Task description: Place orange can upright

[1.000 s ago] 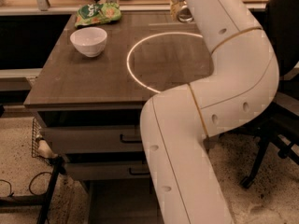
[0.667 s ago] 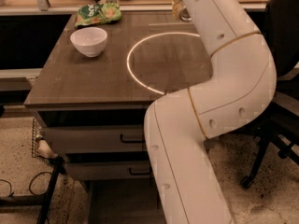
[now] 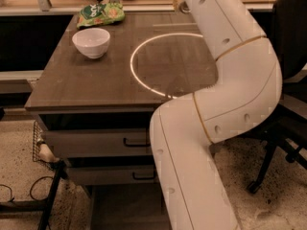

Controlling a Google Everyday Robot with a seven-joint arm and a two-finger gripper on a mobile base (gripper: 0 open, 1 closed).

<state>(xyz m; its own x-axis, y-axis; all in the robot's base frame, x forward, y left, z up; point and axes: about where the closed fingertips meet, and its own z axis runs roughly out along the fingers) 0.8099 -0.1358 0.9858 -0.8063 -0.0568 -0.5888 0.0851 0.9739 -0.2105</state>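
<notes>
A sliver of the orange can [image 3: 178, 5], gold-brown, peeks out from behind the left edge of my white arm [image 3: 225, 47] at the far edge of the table. I cannot tell whether it stands upright or is tilted. My gripper is hidden behind the forearm, near the top of the view by the can, so it does not show. The arm rises from the bottom of the view and bends over the table's right side.
A white bowl [image 3: 91, 42] stands at the table's far left, with a green snack bag [image 3: 101, 14] behind it. A bright ring [image 3: 136, 75] marks the brown tabletop [image 3: 86, 80]. Drawers [image 3: 96, 140] sit below. A black chair [image 3: 288, 109] stands at the right.
The arm has shifted slightly and now covers a little more of the can. Bowl and bag have not moved.
</notes>
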